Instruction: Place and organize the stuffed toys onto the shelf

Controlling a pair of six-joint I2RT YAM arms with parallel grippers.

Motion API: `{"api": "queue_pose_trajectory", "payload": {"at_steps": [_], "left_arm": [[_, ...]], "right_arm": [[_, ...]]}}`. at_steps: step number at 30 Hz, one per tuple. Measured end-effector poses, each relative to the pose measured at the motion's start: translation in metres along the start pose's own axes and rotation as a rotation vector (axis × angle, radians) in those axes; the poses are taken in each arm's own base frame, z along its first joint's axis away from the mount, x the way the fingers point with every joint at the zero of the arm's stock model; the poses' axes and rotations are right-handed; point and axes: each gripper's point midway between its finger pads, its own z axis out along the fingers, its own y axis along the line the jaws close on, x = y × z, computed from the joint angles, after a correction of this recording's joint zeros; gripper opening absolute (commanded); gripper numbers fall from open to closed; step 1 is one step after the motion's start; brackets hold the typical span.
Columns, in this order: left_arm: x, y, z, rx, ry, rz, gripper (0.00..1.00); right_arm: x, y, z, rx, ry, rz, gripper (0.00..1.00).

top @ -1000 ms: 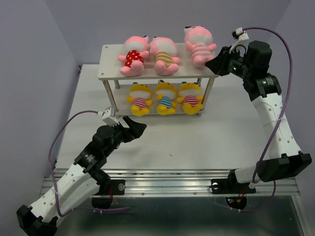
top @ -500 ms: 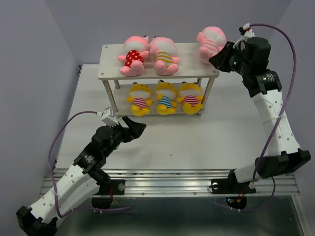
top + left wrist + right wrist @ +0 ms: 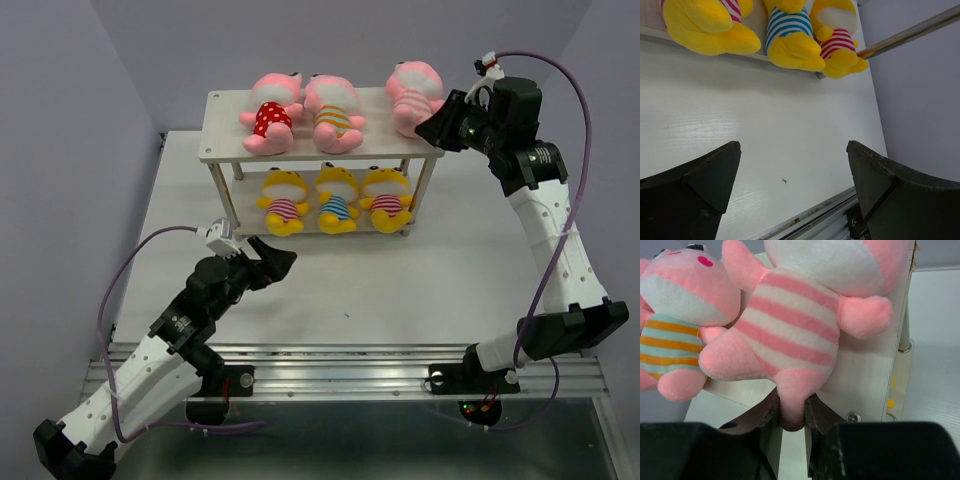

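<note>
The shelf stands at the back of the table. Two pink stuffed toys lie on its top board; three yellow ones sit on the lower board. A third pink toy in a pink-striped shirt rests at the top board's right end. My right gripper is shut on this toy's leg. Out in front of the shelf, my left gripper hovers open and empty over the table, with the yellow toys' feet ahead of it.
The shelf's thin metal leg runs across the left wrist view at top right. An aluminium rail lines the table's near edge. Purple walls close in the left, back and right sides.
My right gripper swung the pink-striped toy up and to the right, then brought it back left and down over the top board's right end. The left arm has stayed still.
</note>
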Motion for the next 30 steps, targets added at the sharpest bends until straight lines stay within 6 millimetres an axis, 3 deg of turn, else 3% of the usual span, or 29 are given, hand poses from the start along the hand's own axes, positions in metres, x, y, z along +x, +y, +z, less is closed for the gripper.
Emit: {"api": "queue_pose_trajectory", "payload": {"at_steps": [30], "left_arm": [[-0.002, -0.001, -0.002, 0.005, -0.011, -0.001, 0.99]], "right_arm": [[0.012, 0.011, 0.001, -0.080, 0.050, 0.004, 0.34]]}}
